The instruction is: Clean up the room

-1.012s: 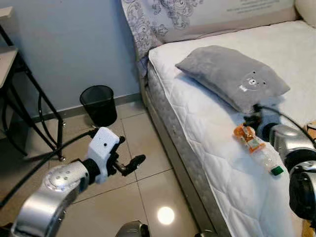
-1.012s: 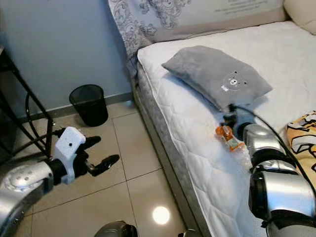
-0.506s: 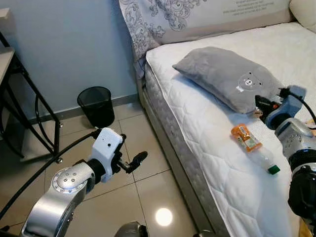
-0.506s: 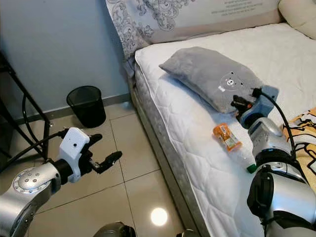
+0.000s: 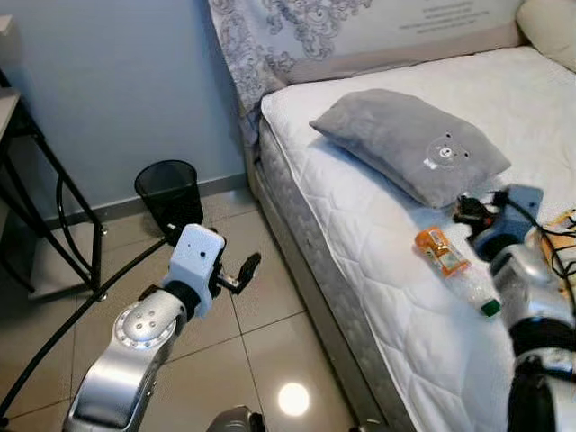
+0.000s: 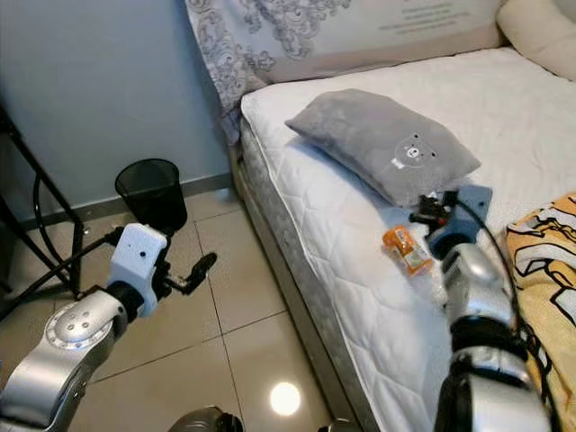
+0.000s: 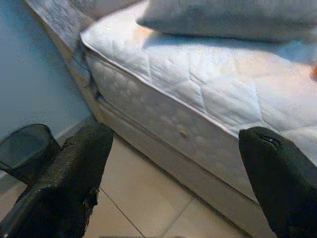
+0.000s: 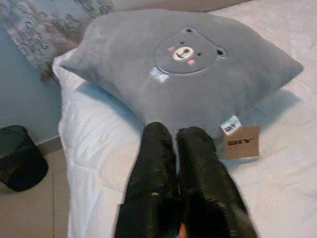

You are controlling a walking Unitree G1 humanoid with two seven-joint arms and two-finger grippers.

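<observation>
R claw [image 8: 176, 148] near 1 bottle [image 5: 454, 272], 1 pillow [image 5: 409, 144]

The yellow printed blanket [image 6: 540, 270] on the white bed runs off the head view's right edge. The black metal-framed desk [image 5: 18, 117] by the blue wall is cut by the left edge. The small print on the clear plastic bottle's orange label [image 5: 438, 251] is unreadable.

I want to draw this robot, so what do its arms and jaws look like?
Both arms are shiny silver with rounded joints. The left arm has a boxy white wrist block, the right arm a blue-grey one, and black cables trail from both. Each gripper, left gripper and right gripper, ends in two long, rough black fingers.
</observation>
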